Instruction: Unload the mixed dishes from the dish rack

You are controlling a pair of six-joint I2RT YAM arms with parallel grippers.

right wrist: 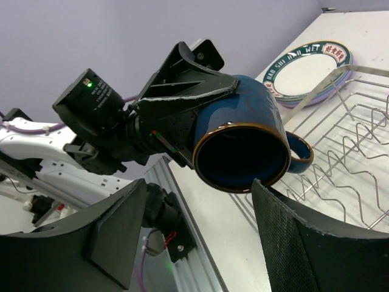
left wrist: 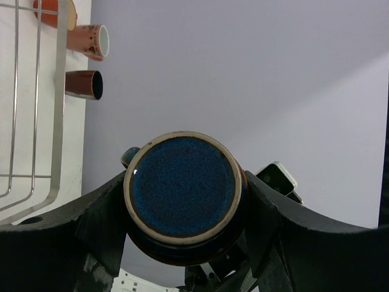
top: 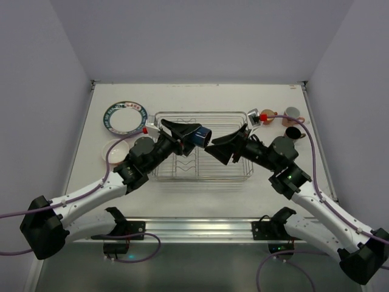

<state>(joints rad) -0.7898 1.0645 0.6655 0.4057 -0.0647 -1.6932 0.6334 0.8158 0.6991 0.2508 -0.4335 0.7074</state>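
My left gripper is shut on a blue mug and holds it on its side above the dish rack, a silver wire basket. In the left wrist view the mug's round blue base sits wedged between the two black fingers. My right gripper faces the mug's mouth from the right. In the right wrist view its jaws stand open, and the mug's dark opening hangs just above the gap between them. The mug's handle points toward the rack.
A dark-rimmed white plate lies on a lavender one at the back left, with a bowl in front of it. Small mugs stand right of the rack, a black one among them. Orange and maroon mugs show beyond the rack wire.
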